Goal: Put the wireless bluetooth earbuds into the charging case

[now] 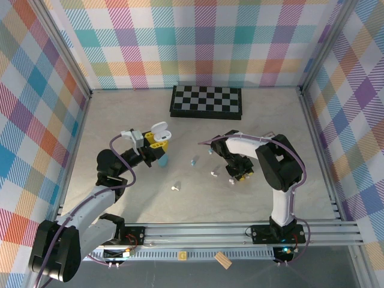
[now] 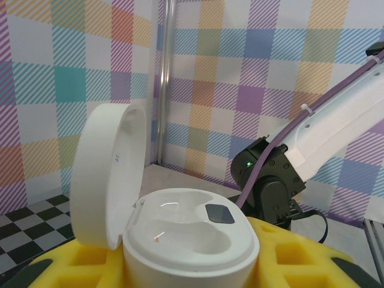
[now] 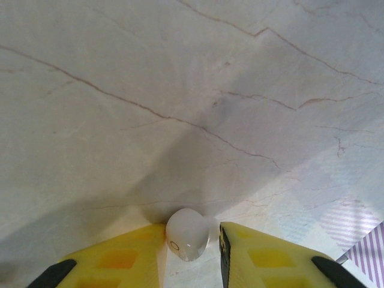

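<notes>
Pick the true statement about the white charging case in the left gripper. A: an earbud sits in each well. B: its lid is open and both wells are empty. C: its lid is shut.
B: in the left wrist view the charging case, clamped in the left gripper, has its lid swung up and both wells bare.

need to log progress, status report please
left gripper shut on open charging case, wells empty. right gripper down on table, jaws astride white earbud, not clamped. other earbuds loose nearby.
</notes>
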Robot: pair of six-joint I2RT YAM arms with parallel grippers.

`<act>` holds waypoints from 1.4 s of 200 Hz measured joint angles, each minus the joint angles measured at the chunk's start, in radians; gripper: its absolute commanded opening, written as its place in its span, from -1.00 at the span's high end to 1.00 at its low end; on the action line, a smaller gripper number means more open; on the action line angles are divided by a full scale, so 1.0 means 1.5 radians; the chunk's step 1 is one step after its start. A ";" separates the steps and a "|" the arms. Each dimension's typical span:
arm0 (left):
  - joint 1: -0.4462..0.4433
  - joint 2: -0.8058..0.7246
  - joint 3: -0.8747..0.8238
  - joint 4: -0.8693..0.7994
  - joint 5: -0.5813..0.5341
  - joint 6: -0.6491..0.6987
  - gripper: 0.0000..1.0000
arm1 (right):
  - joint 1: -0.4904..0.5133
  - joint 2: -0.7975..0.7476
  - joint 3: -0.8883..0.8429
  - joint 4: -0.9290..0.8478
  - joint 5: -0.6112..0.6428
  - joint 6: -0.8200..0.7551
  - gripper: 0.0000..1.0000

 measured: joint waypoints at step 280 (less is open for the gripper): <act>-0.154 0.176 0.076 -0.083 -0.004 0.167 0.31 | -0.129 -0.364 -0.038 0.172 -0.634 -0.002 0.63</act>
